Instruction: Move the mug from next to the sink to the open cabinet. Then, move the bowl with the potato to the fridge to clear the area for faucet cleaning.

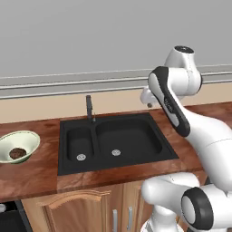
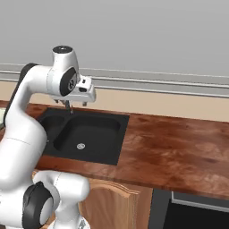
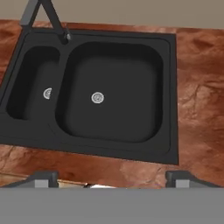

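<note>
Bowl: bowl [image 1: 18, 146] sits on the wooden counter [image 1: 36, 170], well left of the sink [image 1: 113, 141].
Potato: dark potato [image 1: 17, 153] lies inside it.
Faucet: faucet [image 1: 89, 108] stands upright behind the divide between the basins.
Gripper: gripper [image 3: 111, 177] hangs above the sink, fingers spread wide, holding nothing.
</note>
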Motion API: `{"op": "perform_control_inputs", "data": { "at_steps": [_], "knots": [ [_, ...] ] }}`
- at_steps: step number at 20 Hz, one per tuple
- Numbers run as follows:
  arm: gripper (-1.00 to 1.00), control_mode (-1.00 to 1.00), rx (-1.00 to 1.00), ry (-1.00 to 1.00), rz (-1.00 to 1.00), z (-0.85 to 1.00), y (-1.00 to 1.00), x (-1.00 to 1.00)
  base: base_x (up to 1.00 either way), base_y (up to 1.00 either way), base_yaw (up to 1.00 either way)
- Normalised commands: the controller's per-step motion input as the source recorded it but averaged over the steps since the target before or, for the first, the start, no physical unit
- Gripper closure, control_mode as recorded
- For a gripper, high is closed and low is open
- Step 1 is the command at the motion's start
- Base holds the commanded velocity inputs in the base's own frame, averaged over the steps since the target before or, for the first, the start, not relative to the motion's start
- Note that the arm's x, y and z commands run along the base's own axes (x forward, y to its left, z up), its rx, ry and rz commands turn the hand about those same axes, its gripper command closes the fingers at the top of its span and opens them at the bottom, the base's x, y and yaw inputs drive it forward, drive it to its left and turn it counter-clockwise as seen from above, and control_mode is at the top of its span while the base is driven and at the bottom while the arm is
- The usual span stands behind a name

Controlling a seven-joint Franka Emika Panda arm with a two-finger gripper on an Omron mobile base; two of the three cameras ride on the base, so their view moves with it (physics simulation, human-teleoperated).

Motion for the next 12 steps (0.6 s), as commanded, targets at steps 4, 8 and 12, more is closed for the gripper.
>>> {"op": "perform_control_inputs", "data": {
  "at_steps": [4,8,12],
  "knots": [
    [-1.0,1.0,0.0,0.0,0.0,-0.15,0.09,-0.35,-0.39,0.16,0.0],
    [-1.0,1.0,0.0,0.0,0.0,0.0,0.0,0.0,-0.58,0.67,0.0],
    [-1.0,1.0,0.0,0.0,0.0,0.0,0.0,0.0,0.01,1.0,0.0]
  ]
}}
